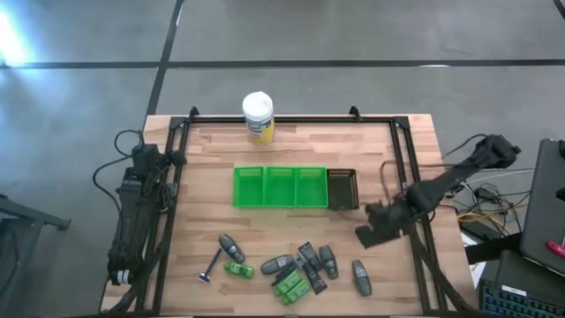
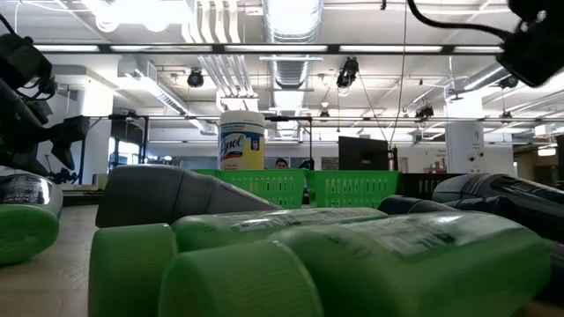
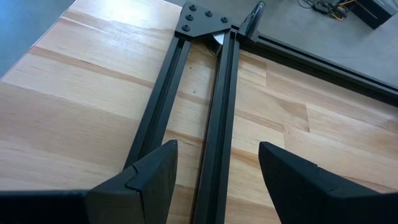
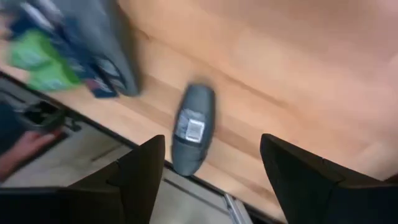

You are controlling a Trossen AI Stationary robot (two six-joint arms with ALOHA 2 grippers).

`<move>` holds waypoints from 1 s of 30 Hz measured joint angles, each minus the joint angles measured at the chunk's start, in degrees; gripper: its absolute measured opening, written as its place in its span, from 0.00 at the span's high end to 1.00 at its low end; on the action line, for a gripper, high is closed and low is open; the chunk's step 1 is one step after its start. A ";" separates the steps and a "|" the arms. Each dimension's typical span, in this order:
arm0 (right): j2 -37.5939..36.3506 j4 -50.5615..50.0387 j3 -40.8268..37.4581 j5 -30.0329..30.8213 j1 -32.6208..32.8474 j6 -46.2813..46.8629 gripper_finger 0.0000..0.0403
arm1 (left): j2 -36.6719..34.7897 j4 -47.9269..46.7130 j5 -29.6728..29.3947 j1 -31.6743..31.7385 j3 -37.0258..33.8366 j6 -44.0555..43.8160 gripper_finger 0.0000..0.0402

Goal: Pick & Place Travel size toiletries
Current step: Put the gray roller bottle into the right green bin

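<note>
The travel size toiletries lie loose on the wooden table near its front edge. They are dark grey bottles [image 1: 278, 263], bright green bottles [image 1: 291, 284] and a thin dark razor [image 1: 212, 265]. The rightmost grey bottle [image 1: 360, 276] lies on its side, also seen in the right wrist view [image 4: 193, 127]. My right gripper [image 1: 371, 234] hovers above the table just right of the pile, open [image 4: 211, 149] and pointing steeply down, with that bottle beyond its fingertips and untouched. My left gripper [image 1: 146, 168] is parked at the table's left edge, open [image 3: 217, 155] over the black frame rails.
A green compartment tray [image 1: 281, 187] with a dark tray [image 1: 342, 188] beside it stands at mid-table. A white-lidded jar with a yellow label [image 1: 258, 117] stands at the far edge. Black frame rails [image 3: 217, 93] run along the table's sides. Bare wood lies right of the pile.
</note>
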 joint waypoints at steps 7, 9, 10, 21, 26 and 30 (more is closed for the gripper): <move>14.61 3.20 6.04 -0.31 6.65 3.07 0.23 | -0.01 -0.01 0.15 0.00 -0.01 -0.02 0.43; 18.26 3.32 8.53 -0.36 7.43 2.75 0.18 | -0.01 -0.01 0.15 -0.01 -0.01 -0.02 0.43; 19.93 3.24 9.74 -0.34 7.72 2.20 0.16 | 0.00 -0.01 0.15 -0.01 -0.01 -0.02 0.43; 35.31 2.96 19.65 -0.33 13.10 5.24 0.09 | 0.00 -0.01 0.12 -0.02 -0.01 -0.02 0.43; 37.39 2.44 20.46 -0.11 14.24 9.36 0.10 | -0.01 -0.01 0.12 0.00 -0.01 -0.04 0.43; 37.60 2.98 20.17 0.46 14.20 9.20 0.11 | 0.00 0.01 0.12 0.00 -0.01 -0.04 0.43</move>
